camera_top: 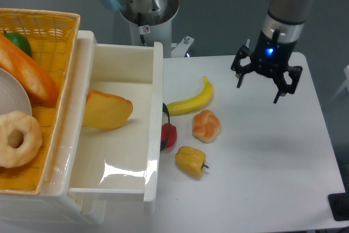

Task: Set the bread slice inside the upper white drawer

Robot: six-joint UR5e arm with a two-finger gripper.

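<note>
While bread slice [108, 109] lies in drawer [157, 80] | pincer [265, 87] wide (empty) | banana [191, 101], bun [206, 125] nearby

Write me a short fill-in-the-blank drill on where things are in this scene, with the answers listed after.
1. The bread slice lies inside the upper white ____.
2. The gripper, over the table, is ____ and holds nothing.
3. The banana lies between the drawer and the ____.

Answers: drawer; open; gripper

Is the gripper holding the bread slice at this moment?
No, the gripper hangs open and empty over the table while the bread slice lies inside the upper white drawer.
</note>
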